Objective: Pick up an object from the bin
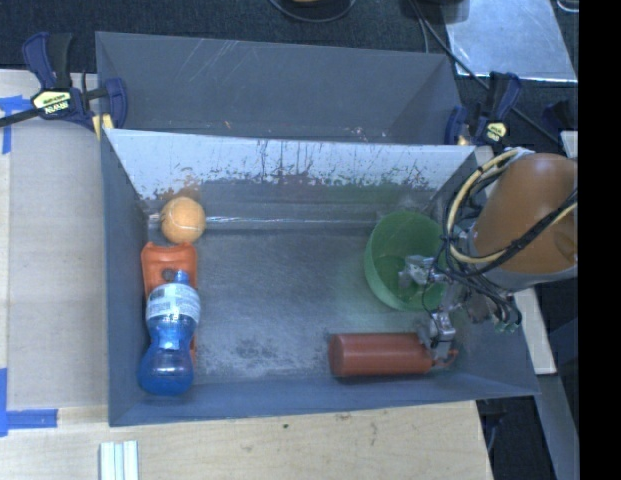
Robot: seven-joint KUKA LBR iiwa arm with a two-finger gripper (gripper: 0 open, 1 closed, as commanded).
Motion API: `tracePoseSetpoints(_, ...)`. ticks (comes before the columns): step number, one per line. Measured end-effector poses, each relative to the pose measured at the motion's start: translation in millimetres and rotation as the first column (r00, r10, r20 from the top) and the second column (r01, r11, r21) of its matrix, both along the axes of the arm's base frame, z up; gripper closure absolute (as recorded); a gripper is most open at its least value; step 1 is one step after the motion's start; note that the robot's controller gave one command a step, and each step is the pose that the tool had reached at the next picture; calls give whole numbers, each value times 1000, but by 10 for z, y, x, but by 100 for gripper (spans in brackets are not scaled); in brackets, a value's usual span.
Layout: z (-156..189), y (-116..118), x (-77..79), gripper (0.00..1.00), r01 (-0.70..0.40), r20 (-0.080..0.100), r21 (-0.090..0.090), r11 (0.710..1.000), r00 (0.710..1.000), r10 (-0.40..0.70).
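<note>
Grey metal bin [280,278], floor mostly bare, five loose things in it, none heaped

Arm came in from the right; its orange cover [530,213] sat over the bin's right wall, with black and yellow cables [465,218] looped round it

Gripper [442,346] was low in the right near corner of the bin, at the right end of a red-brown cylinder [375,355]. Tip met the cylinder's end in the view; touching or just beside, could not tell which

Jaws: could not tell whether wide, narrow or closed on anything; the wrist hardware and cables hid the gap. Nothing seen held

Red-brown cylinder lay on its side on the floor, long axis running left to right, close along the near wall, in the right half of the bin

Green cup [395,253] lay tipped just above the gripper, by the right wall, its mouth turned toward the arm; part of its rim was hidden behind the wrist. Cup and cylinder were apart

Left side, well apart from the gripper: an orange ball [183,220] in the far left corner, and just below it an orange block [165,265], the two touching or nearly so. A blue bottle [170,338] with a pale label lay lengthwise along the left wall, its upper end overlapping the block, its rounded end toward the near wall
</note>
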State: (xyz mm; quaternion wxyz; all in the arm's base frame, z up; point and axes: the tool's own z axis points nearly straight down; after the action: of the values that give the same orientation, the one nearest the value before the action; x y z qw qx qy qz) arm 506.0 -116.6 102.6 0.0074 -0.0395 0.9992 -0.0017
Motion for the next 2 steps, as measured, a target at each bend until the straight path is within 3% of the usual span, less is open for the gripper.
tracePoseSetpoints(1, 422, 19, -144, 0, -118, -8, 0, 993, 993, 118)
tracePoseSetpoints(2, 57, 284, -134, 0, -118, 4, -3, 993, 993, 118)
